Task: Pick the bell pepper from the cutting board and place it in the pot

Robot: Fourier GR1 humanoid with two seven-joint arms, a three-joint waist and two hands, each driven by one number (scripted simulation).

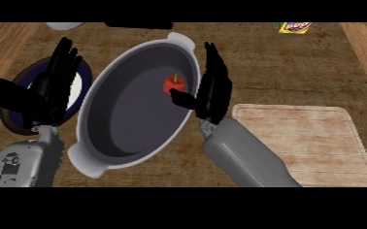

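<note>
A red bell pepper (174, 84) with a green stem lies inside the grey pot (114, 140), close to its right wall. My right hand (212, 89) hovers over the pot's right rim with fingers straight and pointing away, thumb toward the pepper; it is open and holds nothing. The light wooden cutting board (301, 140) lies at the right with nothing on it. My left hand (54, 85) stands open at the left, fingers up, beside the pot.
A dark blue plate (84, 85) lies under my left hand at the left edge. A yellow packet (294, 27) sits at the back right. A pale round object (64, 25) shows at the top left.
</note>
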